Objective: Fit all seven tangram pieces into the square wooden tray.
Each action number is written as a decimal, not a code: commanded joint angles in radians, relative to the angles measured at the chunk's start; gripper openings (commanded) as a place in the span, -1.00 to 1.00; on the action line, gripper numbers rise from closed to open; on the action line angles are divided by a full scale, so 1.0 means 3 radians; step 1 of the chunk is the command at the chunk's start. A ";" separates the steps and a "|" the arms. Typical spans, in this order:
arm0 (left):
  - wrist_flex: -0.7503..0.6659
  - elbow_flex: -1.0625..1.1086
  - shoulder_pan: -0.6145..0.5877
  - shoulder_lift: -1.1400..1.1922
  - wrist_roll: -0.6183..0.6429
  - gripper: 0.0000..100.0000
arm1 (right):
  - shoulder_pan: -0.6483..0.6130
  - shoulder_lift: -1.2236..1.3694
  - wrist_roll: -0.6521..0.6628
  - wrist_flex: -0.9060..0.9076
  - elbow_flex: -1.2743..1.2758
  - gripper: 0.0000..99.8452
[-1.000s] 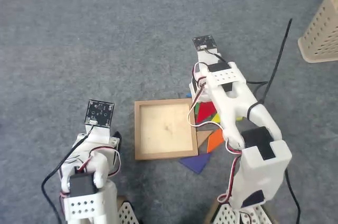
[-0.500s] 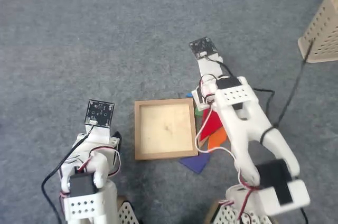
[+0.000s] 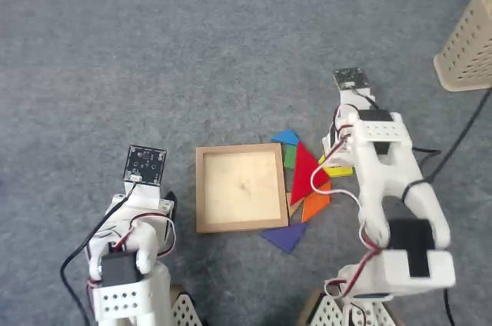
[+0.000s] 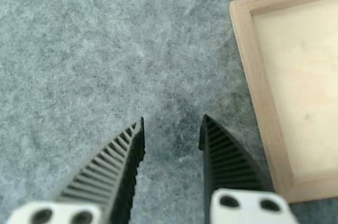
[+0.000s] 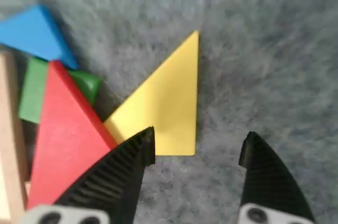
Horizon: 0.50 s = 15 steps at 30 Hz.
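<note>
While the square wooden tray [image 3: 201, 187] sits on the grey bench [image 3: 154, 72] with nothing inside it, the coloured pieces lie in a bunch just beside its right edge. At the far end of the bunch is the blue triangle [image 3: 286, 138], and the green piece [image 3: 289, 155] is right next to it. The big red triangle [image 3: 304, 168] lies partly on top of the green piece, close along the tray's side, and it touches the yellow triangle [image 3: 339, 169]. Nearer the arms are the orange piece [image 3: 315, 204] and a small brown piece [image 3: 294, 201], and the purple triangle [image 3: 284, 236] lies by the tray's near right corner. The right claw [image 5: 200, 135] hangs over the bunch with its two black fingers wide apart and nothing between them. One finger is over the edge of the yellow triangle, and the other is over bare bench. The left claw [image 4: 173, 121] is low over the bench just to the left of the tray. It is also spread open and holds nothing, and the tray's wooden rim is close to one of its fingers. A tan bin with little holes [image 3: 469, 34] stands far off at the right edge of the bench.
</note>
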 commanded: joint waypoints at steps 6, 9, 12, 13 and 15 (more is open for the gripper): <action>0.0015 -0.0033 0.0005 -0.0020 -0.0015 -0.66 | -0.0207 0.0381 -0.0542 -0.0043 -0.0435 -0.47; 0.0015 -0.0033 0.0005 -0.0020 -0.0015 -0.66 | -0.0176 0.0534 -0.0629 -0.0146 -0.0440 -0.47; 0.0015 -0.0033 0.0005 -0.0020 -0.0015 -0.66 | -0.0023 0.0627 -0.0629 -0.0069 -0.0557 -0.47; 0.0015 -0.0033 0.0005 -0.0020 -0.0015 -0.66 | 0.0043 0.0647 -0.0629 -0.0033 -0.0619 -0.47; 0.0015 -0.0033 0.0005 -0.0020 -0.0015 -0.66 | 0.0161 0.0703 -0.0629 0.0033 -0.0762 -0.47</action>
